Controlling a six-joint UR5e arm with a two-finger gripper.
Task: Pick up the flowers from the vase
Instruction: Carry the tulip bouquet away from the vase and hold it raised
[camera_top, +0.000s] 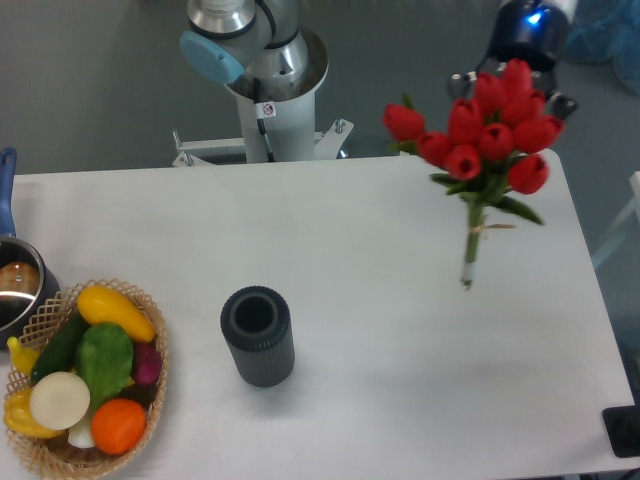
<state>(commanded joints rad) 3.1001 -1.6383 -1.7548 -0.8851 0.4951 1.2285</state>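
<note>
The gripper (512, 88) grips the flowers (478, 140) behind the buds, stems hanging free above the table (400, 330), well apart from the empty vase (258, 336).

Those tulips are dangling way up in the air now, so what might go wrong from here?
The flowers hang by their heads from the pincer, which the blooms mostly hide; a loose hold there might let the bunch slip onto the table. They also sit near the table's right edge, so a drop might land off it. The vase stands empty and upright, well clear.
</note>
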